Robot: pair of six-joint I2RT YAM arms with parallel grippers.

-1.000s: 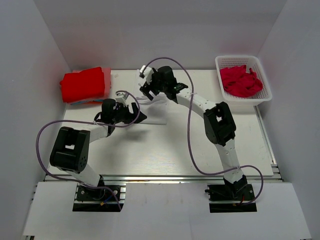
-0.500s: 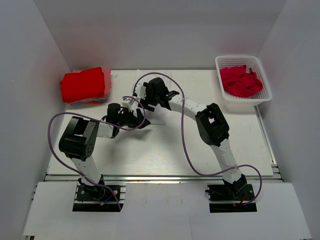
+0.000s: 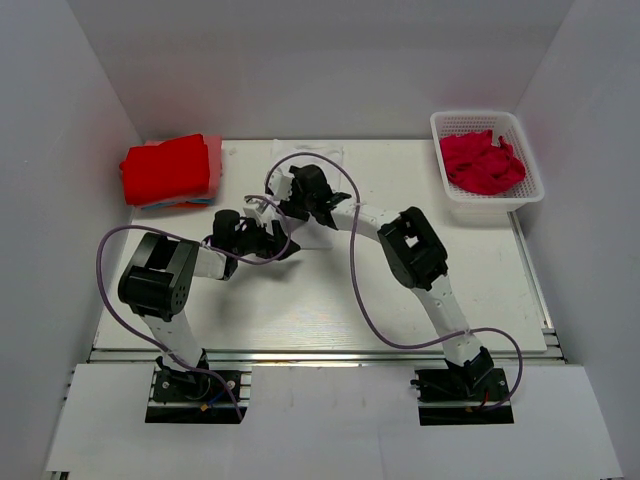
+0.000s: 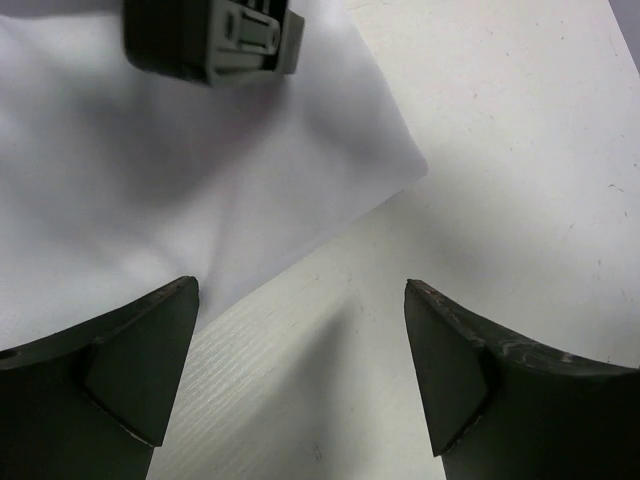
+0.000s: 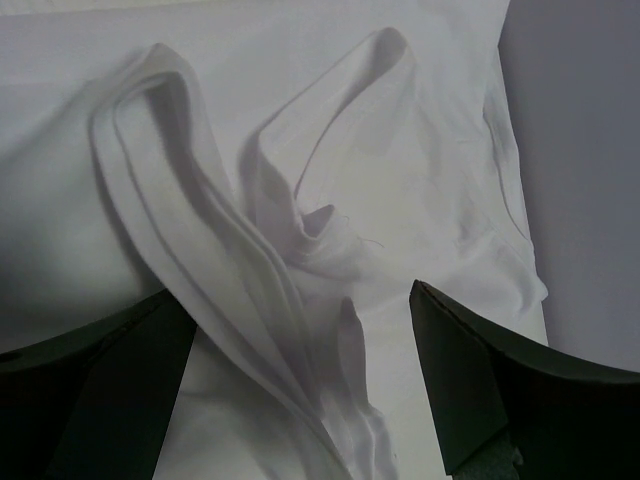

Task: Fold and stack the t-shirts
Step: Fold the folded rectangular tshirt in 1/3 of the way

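Note:
A thin white t-shirt [image 3: 312,156] lies spread on the white table, hard to tell from it. My right gripper [image 3: 288,193] hovers low over its middle. In the right wrist view it stands open [image 5: 300,385], straddling a bunched ridge of white cloth [image 5: 290,230] without gripping it. My left gripper [image 3: 277,241] is at the shirt's near edge. It is open [image 4: 300,375] over bare table, with the shirt's corner [image 4: 150,180] just ahead of its right finger. A folded bright red t-shirt [image 3: 167,168] sits at the back left. Crimson-pink t-shirts [image 3: 482,162] fill the basket.
The white lattice basket [image 3: 478,116] stands at the back right corner. White walls close in the table on three sides. Purple cables loop from both arms over the table [image 3: 300,300]. Part of the right gripper's body [image 4: 215,40] shows at the top of the left wrist view.
The right gripper has come down and toward the left arm, onto the white shirt's middle. The left gripper has shifted slightly nearer and its arm has drawn in. Both stay open.

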